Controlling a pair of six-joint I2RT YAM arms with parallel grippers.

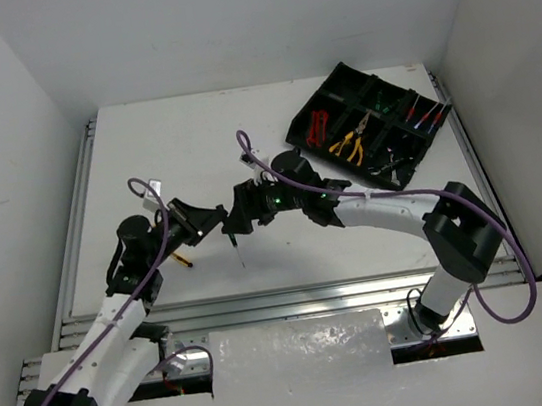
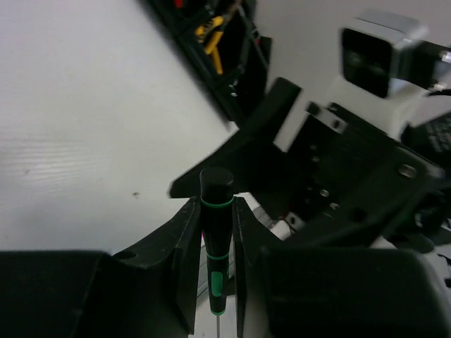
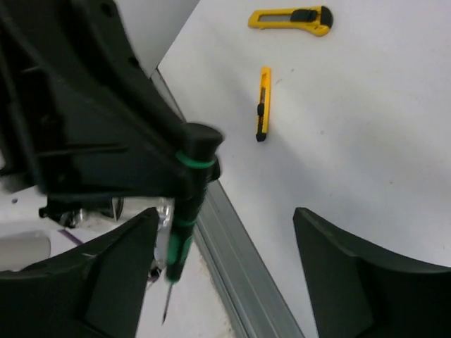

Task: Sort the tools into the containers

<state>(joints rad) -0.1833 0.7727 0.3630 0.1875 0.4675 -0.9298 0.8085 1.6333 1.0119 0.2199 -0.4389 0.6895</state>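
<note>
My left gripper [image 2: 215, 203] is shut on a black screwdriver with green bands [image 2: 215, 239], held above the table with its handle cap up and its thin shaft down. The overhead view shows the screwdriver [image 1: 235, 240] between the two arms at the table's middle. My right gripper [image 3: 225, 211] is open and faces the left one. The screwdriver [image 3: 184, 204] stands between its fingers, close to the left finger [image 3: 120, 260], with a gap to it. The black divided tray [image 1: 339, 72] sits at the far right and holds yellow-handled pliers [image 1: 349, 144], red-handled pliers [image 1: 319, 126] and several screwdrivers.
Two yellow utility knives [image 3: 290, 17] [image 3: 263, 103] lie on the white table beyond the grippers. A grey metal rail [image 3: 239, 267] runs along the table's near edge below the screwdriver. White walls close in the table on three sides.
</note>
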